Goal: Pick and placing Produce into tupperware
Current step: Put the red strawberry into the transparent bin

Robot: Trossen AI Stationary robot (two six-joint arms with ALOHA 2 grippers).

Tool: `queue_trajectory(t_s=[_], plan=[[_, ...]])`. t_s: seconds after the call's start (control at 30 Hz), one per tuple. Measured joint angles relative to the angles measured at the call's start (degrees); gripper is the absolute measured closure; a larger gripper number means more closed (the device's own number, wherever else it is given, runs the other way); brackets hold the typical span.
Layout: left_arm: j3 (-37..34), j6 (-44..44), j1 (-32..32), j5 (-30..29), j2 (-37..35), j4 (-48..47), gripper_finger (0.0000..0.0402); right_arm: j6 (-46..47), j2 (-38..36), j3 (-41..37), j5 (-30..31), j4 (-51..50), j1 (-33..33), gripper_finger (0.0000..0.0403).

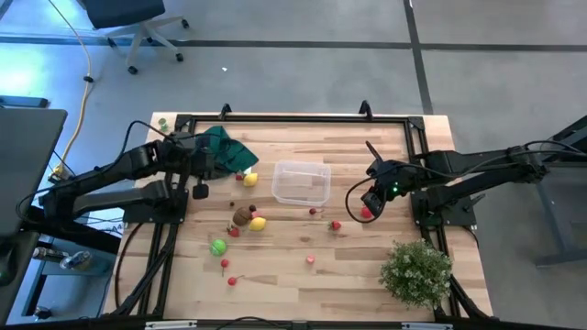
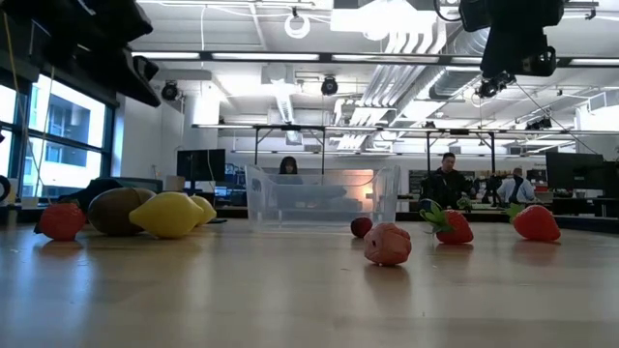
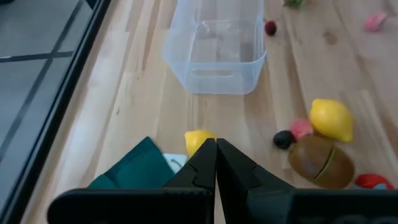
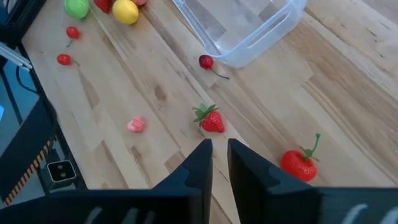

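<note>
Task barely begun: the tupperware [image 1: 301, 182] stands empty.
All produce lies on the surface; right pincer [image 4: 217, 155], slightly parted, holds nothing above a strawberry [image 4: 212, 119]; left pincer [image 3: 216, 163] shut.

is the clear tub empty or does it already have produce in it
Empty. The high view shows only bare plastic inside the tub, and the right wrist view agrees; the produce pieces all lie on the table around it.

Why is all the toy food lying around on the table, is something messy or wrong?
Nothing is broken or spilled. The clear tub stands upright and empty, and the toy fruits lie scattered on the wooden table around it, waiting to go in. The only slightly messy thing is the green cloth, crumpled near the left hand.
</note>
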Motion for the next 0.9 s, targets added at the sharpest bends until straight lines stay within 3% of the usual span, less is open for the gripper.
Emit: queue_trajectory(t_s=[0.17,0.5,0.9], plan=[[0.4,-0.1,0.5,1.7,0.0,-0.2,0.0388,0.0,0.0,0.0,0.9,0.0,0.0,0.0350],[0.4,-0.8,0.4,1.9,0.0,0.0,0.0297,0.0,0.0,0.0,1.9,-0.1,0.0,0.0343],[0.4,-0.7,0.4,3.5,0.0,0.0,0.0302,1.7,0.0,0.0,1.7,-1.2,0.0,0.0343]])
